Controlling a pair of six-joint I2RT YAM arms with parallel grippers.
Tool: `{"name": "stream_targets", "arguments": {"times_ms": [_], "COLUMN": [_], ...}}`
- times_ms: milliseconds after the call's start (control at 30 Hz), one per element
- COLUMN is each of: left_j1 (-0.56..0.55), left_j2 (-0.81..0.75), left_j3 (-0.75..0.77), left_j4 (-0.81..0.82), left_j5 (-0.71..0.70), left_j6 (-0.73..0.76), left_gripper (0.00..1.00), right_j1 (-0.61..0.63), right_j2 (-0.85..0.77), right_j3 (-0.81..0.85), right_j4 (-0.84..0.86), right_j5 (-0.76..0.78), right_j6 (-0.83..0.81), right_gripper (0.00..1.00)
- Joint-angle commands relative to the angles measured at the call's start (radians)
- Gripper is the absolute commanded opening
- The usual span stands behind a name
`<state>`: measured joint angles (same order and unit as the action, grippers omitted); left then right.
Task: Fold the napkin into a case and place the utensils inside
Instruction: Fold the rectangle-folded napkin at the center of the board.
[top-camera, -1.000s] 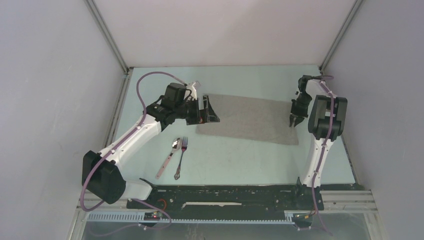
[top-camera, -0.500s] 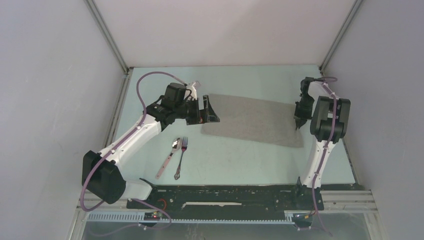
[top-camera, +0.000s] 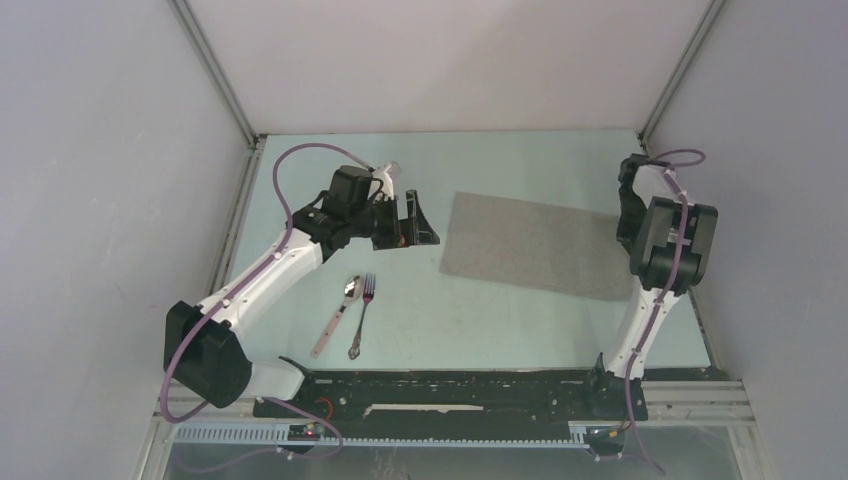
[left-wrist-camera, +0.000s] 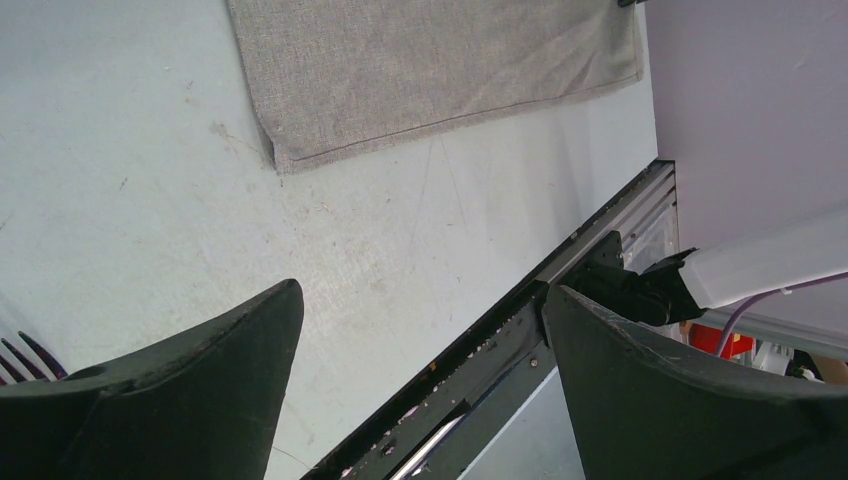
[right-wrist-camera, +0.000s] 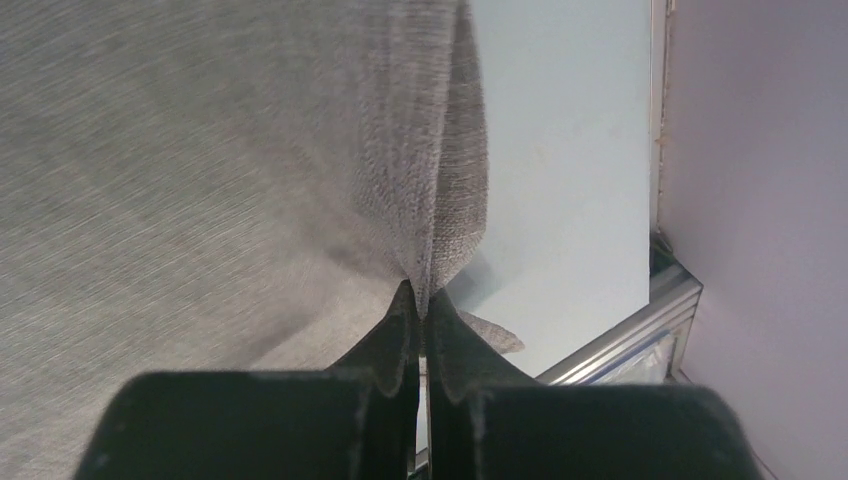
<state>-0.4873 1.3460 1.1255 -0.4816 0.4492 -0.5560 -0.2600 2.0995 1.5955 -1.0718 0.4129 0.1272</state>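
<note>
The grey napkin (top-camera: 535, 245) lies flat as a wide oblong on the pale table, right of centre. My right gripper (right-wrist-camera: 420, 300) is shut on the napkin's right edge (right-wrist-camera: 440, 180), which is pinched up into a ridge; in the top view the right arm hides its fingers. My left gripper (top-camera: 415, 222) is open and empty, left of the napkin and apart from it. The napkin's near left corner shows in the left wrist view (left-wrist-camera: 420, 70). The pink-handled spoon (top-camera: 338, 315) and the metal fork (top-camera: 362, 315) lie side by side near the front left.
The black base rail (top-camera: 450, 390) runs along the table's near edge. Grey walls and metal frame posts (top-camera: 215, 70) close in the table on three sides. The right wall stands close to my right arm (top-camera: 665, 240).
My right gripper has pulled the napkin to the right, toward the right wall. The napkin's left edge has slid away from my left gripper, which has stayed in place and open.
</note>
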Motion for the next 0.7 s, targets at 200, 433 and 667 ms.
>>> {"name": "stream_targets", "arguments": {"times_ms": [200,433,667], "left_j1": [0.015,0.019,0.030], "left_j2": [-0.035,-0.048,-0.051], "left_j3": [-0.006,-0.004,-0.004], "left_j4": [0.020,0.015,0.014], "left_j5": [0.012,-0.010,-0.005], "left_j6": [0.029,0.038,0.039], "left_gripper": [0.99,0.99,0.99], "right_j1": [0.342,0.610,0.738], "right_j2": [0.010,0.185,0.330], "right_j3": [0.063,0.342,0.573], "right_j4": [-0.073,-0.156,-0.167], "right_j5": [0.004,-0.112,-0.276], "right_j6": [0.209,0.227,0.244], "right_gripper": [0.00,0.00,0.00]}}
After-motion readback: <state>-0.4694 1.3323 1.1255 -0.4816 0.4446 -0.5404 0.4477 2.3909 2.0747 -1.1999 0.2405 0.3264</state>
